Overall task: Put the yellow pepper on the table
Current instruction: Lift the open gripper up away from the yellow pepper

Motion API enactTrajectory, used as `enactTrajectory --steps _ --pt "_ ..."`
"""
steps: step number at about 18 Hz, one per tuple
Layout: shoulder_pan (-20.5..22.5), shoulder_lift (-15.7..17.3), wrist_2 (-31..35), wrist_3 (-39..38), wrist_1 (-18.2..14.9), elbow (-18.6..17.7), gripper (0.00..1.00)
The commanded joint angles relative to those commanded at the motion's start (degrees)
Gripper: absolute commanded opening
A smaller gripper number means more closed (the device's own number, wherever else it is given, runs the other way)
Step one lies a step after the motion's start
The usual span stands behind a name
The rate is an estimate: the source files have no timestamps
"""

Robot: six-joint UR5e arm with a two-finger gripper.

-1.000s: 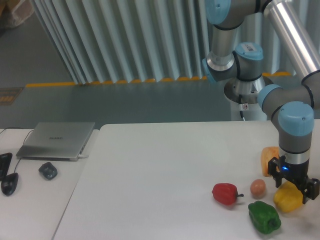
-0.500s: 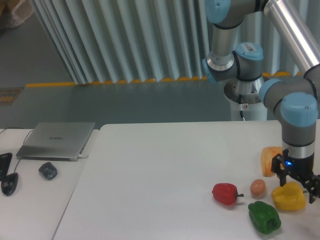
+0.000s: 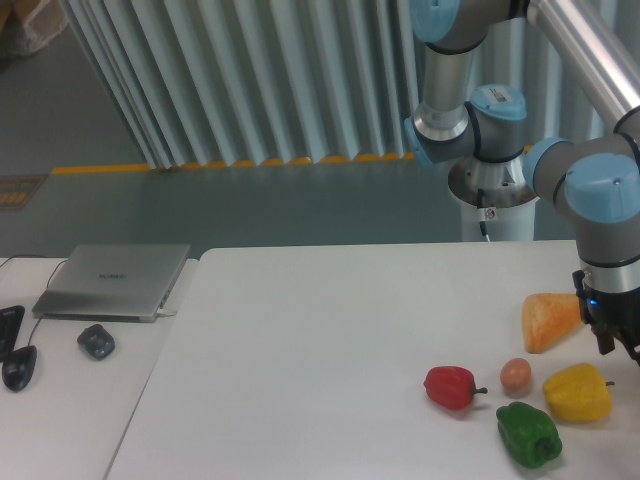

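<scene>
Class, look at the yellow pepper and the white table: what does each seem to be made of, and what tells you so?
The yellow pepper looks like smooth, glossy plastic, though the uniform colour and soft sheen alone cannot rule out a real one. The table looks like matte white laminate or painted board: flat, even, without glare.

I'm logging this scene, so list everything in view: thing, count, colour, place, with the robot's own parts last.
yellow pepper: 1, bright yellow, on the table near its right edge, free of the pincer
green pepper: 1, green, front right, just left of and below the yellow pepper
red pepper: 1, red, left of the small ball
small ball: 1, tan, between the red pepper and the yellow pepper
wedge-shaped piece: 1, pale orange, behind the yellow pepper
table: 1, white, centre and right
laptop: 1, grey, closed, on the side desk at left
mouse: 1, dark, in front of the laptop
arm: 1, grey with blue caps, right side
pincer: 1, black, above the yellow pepper, partly cut off at the frame edge
</scene>
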Motion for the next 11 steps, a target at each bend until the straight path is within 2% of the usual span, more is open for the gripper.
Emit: enactTrajectory --steps 5,11 --pt "1.05 0.18 0.0 -0.26 0.0 -0.7 1.0" --pt "2.99 2.46 -0.52 -0.35 -0.09 -3.34 1.0"
